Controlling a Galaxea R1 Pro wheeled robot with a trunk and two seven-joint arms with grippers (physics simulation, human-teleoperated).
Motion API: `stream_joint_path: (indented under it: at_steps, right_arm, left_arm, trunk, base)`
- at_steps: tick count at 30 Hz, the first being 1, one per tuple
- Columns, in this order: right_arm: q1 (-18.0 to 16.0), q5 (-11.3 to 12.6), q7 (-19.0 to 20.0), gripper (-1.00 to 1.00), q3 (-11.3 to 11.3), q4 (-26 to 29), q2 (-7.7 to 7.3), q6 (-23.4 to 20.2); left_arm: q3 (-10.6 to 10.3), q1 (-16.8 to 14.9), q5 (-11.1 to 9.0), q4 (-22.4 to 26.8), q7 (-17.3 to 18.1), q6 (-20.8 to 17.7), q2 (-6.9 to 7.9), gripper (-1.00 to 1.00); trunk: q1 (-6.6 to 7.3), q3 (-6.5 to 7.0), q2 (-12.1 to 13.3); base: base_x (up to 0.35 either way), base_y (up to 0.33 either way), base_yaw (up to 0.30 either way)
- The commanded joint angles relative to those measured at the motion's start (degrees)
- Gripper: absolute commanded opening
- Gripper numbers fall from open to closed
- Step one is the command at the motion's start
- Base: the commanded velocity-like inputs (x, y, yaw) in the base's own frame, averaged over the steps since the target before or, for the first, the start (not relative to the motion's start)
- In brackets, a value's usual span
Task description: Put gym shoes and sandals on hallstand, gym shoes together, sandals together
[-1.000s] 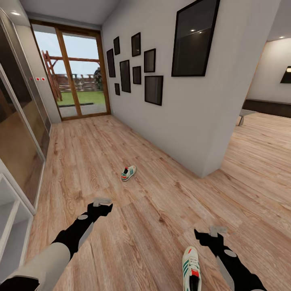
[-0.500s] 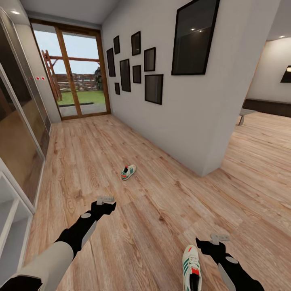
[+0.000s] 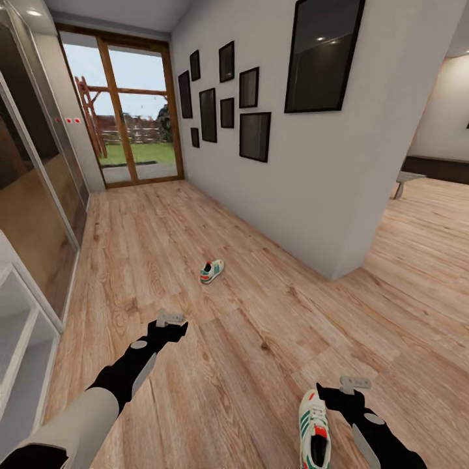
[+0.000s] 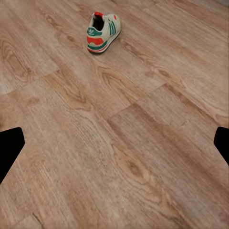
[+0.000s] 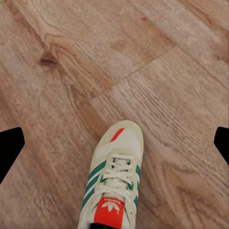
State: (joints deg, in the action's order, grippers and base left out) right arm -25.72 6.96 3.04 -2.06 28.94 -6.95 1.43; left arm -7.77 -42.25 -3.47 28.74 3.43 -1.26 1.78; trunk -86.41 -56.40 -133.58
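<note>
the near gym shoe (image 3: 314, 430) lies on the corridor floor (image 3: 247, 339) at the near right, toe pointing away from the robot, just left of the right gripper (image 3: 355, 383). that claw hangs over the floor with its fingers spread wide and nothing between them. the far gym shoe (image 3: 212, 271) sits well apart up the corridor, ahead of the left gripper (image 3: 170, 319), which is also spread wide and empty. each shoe looks light, with a soft upper and a stiffer sole; a hold across the midfoot or on the firmer heel collar would likely keep it from folding or slipping. part of the hallstand (image 3: 19, 339) shows at the near left.
</note>
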Motion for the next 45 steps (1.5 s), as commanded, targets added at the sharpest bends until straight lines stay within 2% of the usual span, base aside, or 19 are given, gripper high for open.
stream_joint_path:
  at_steps: [1,14,24,30,36,42,45]
  right_arm:
    - [-0.03,0.6,0.31,1.0,-0.13,-0.01,0.01,0.15]
    - [-0.03,0.6,0.3,1.0,-0.14,0.01,-0.03,0.15]
    - [-0.03,0.67,0.29,1.0,-0.26,-0.03,-0.07,0.15]
    - [-0.03,0.69,0.3,1.0,-0.24,-0.03,-0.08,0.23]
    - [-0.03,0.66,0.3,1.0,-0.15,-0.32,0.1,1.3]
    - [-0.03,0.51,0.36,1.0,-0.02,-0.7,0.28,6.92]
    - [-0.03,0.54,0.38,1.0,0.06,-1.83,0.36,8.67]
  left_arm:
    - [-0.29,-0.01,-0.35,0.12,-0.01,-0.14,0.06,1.0]
    - [-0.32,0.05,-0.38,0.44,0.04,-0.07,0.01,1.0]
    - [-0.23,-0.1,-0.67,3.29,-0.06,-0.23,-0.12,1.0]
    - [-0.27,-0.26,-0.59,3.92,-0.01,-0.3,-0.52,1.0]
    - [-0.31,-1.29,-0.46,4.53,-0.13,-0.43,-1.83,1.0]
    - [-0.31,-2.06,-0.31,5.64,-0.43,-3.53,-3.82,1.0]
    - [-0.32,-2.03,-0.31,5.96,-0.44,-4.37,-4.16,1.0]
  trunk:
    - [-0.21,-0.25,-0.44]
    - [-3.07,-2.6,-5.65]
    - [-5.26,-4.93,-9.66]
    - [-5.42,-6.78,-9.74]
    - [-5.57,-8.36,-9.82]
    - [-5.73,-9.73,-9.9]
    - [-5.73,-9.73,-9.9]
  base:
    - [0.0,0.0,0.027]
    - [0.0,0.0,0.002]
    - [0.0,0.0,0.0]
    - [0.0,0.0,0.0]
    - [0.0,0.0,0.0]
    - [0.0,0.0,0.0]
    - [0.0,0.0,0.0]
